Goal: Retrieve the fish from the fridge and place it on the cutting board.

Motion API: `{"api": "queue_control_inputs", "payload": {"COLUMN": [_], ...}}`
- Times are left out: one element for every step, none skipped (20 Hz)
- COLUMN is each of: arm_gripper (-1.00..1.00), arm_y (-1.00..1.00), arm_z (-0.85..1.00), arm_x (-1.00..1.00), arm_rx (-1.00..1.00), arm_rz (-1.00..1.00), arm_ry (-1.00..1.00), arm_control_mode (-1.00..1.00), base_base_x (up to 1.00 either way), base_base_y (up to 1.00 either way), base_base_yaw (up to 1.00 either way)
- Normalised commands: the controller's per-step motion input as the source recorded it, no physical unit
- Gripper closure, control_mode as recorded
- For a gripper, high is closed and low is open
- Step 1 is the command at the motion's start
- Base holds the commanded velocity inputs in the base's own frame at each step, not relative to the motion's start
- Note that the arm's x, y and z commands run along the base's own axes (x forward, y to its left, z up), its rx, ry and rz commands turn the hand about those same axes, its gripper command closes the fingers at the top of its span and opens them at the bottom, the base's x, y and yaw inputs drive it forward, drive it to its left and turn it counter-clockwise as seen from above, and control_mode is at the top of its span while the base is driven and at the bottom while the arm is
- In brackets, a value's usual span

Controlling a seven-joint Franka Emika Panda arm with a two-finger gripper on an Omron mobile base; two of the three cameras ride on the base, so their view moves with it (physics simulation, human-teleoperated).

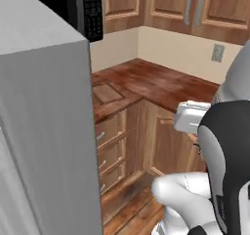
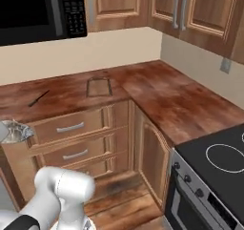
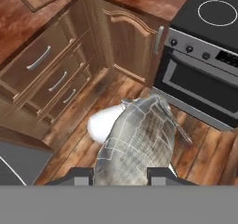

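The tool (image 3: 120, 173) was pinching the grey-white scaly fish (image 3: 135, 141), finger tips clamped on either flank, carrying it high above the wooden floor (image 3: 93, 135) near the black stove (image 3: 204, 56). The small brown wooden cutting board (image 2: 99, 87) lay flat on the reddish-brown worktop (image 2: 157, 90), well apart from the fish.

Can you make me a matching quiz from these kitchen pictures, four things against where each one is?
Things:
1. fish
2. cutting board
3. microwave
4. knife

Places:
A. lying on the counter left of the board
B. mounted above the counter
C. flat on the counter near the corner
D. held in the tool, above the floor

Pairs: 1-D, 2-C, 3-B, 4-A
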Motion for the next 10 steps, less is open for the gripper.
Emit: {"api": "queue_control_inputs", "payload": {"arm_gripper": [1.00, 1.00, 1.00, 1.00, 1.00, 1.00, 1.00, 1.00, 1.00, 1.00], "arm_y": [0.00, 0.00, 0.00, 0.00, 0.00, 0.00, 0.00, 0.00, 0.00, 0.00], "arm_z": [0.00, 0.00, 0.00, 0.00, 0.00, 0.00, 0.00, 0.00, 0.00, 0.00], "arm_x": [0.00, 0.00, 0.00, 0.00, 0.00, 0.00, 0.00, 0.00, 0.00, 0.00], "arm_rx": [0.00, 0.00, 0.00, 0.00, 0.00, 0.00, 0.00, 0.00, 0.00, 0.00], "arm_rz": [0.00, 0.00, 0.00, 0.00, 0.00, 0.00, 0.00, 0.00, 0.00, 0.00], "arm_ry": [0.00, 0.00, 0.00, 0.00, 0.00, 0.00, 0.00, 0.00, 0.00, 0.00], "arm_control_mode": [1.00, 1.00, 1.00, 1.00, 1.00, 1.00, 1.00, 1.00, 1.00, 1.00], "base_base_x": [1.00, 1.00, 1.00, 1.00, 1.00, 1.00, 1.00, 1.00, 1.00, 1.00], "base_base_y": [0.00, 0.00, 0.00, 0.00, -0.04, -0.14, -0.29, -0.29, -0.32, -0.29], "base_base_yaw": [0.32, 0.27, 0.22, 0.12, 0.08, 0.07, 0.07, 0.07, 0.07, 0.08]}}
